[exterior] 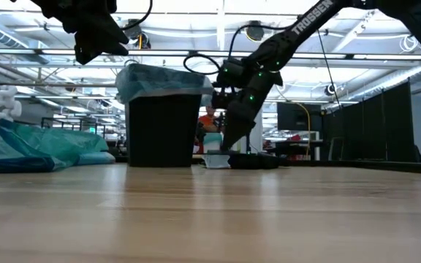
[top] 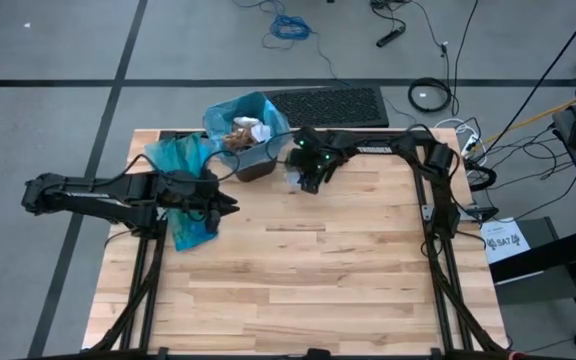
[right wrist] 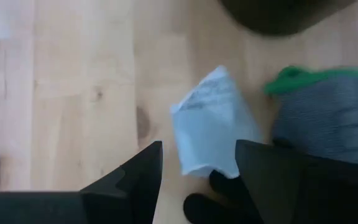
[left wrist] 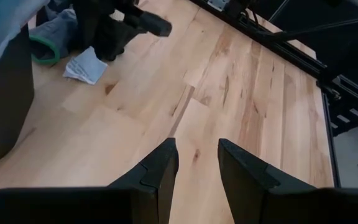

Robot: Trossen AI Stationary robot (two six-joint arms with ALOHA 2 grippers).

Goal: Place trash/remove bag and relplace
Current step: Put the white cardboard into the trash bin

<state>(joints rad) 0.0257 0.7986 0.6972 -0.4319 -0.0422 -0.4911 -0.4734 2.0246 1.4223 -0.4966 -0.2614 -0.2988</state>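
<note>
The right wrist view shows the white paper scrap (right wrist: 209, 121) between the right gripper (right wrist: 197, 165)'s spread jaws (beside the bin (top: 253, 150)). The left gripper (left wrist: 196, 163), parted and empty, hovers over bare table (top: 348, 270).

free: table (top: 318, 290) near half and right side bare wood | blocked: far-left corner, bin (top: 251, 150) with blue bag (top: 181, 190) beside it | blocked: far edge middle, right gripper (top: 308, 183) low beside bin
</note>
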